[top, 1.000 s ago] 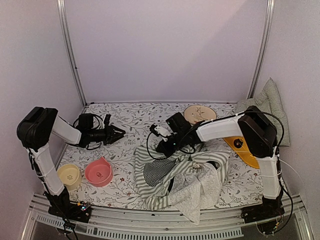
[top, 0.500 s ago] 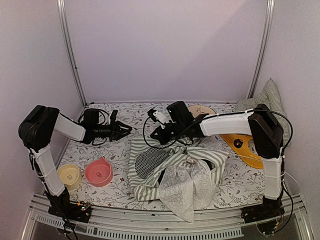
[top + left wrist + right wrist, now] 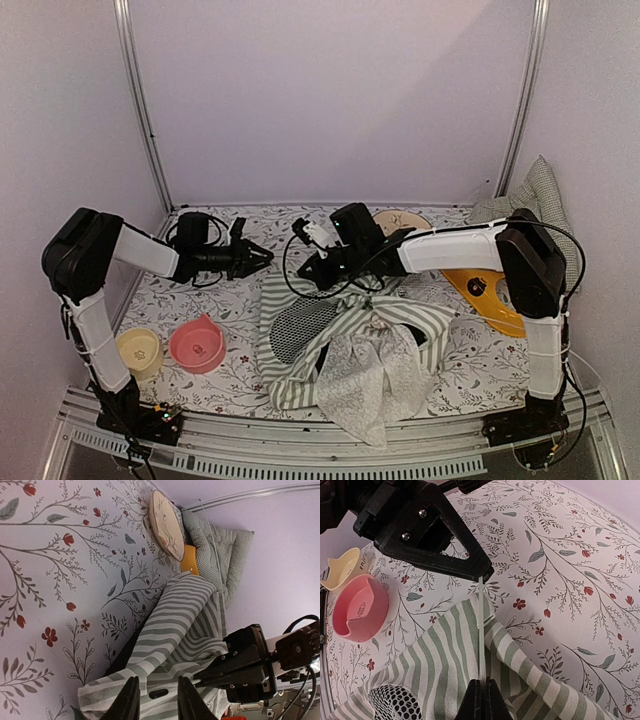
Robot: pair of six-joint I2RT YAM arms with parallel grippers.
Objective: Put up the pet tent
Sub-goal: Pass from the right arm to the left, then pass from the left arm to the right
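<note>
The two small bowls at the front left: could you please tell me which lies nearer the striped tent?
The pink bowl: it sits between the pale yellow bowl and the pet tent, which lies to its right.

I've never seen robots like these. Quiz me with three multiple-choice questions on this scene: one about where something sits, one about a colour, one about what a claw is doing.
1. Where is the pink bowl?
A) left of the pet tent, beside a cream bowl
B) on top of the tent
C) in the far right corner

2. What colours are the tent's stripes?
A) red and white
B) green and white
C) blue and yellow

3. What is the right gripper doing?
A) hanging wide open
B) shut on the pink bowl
C) shut on the tent's thin white pole

Answers:
1 A: the top view shows both bowls side by side, left of the tent.
2 B: the stripes show in every view.
3 C: its wrist view shows it pinched on the pole.
</note>
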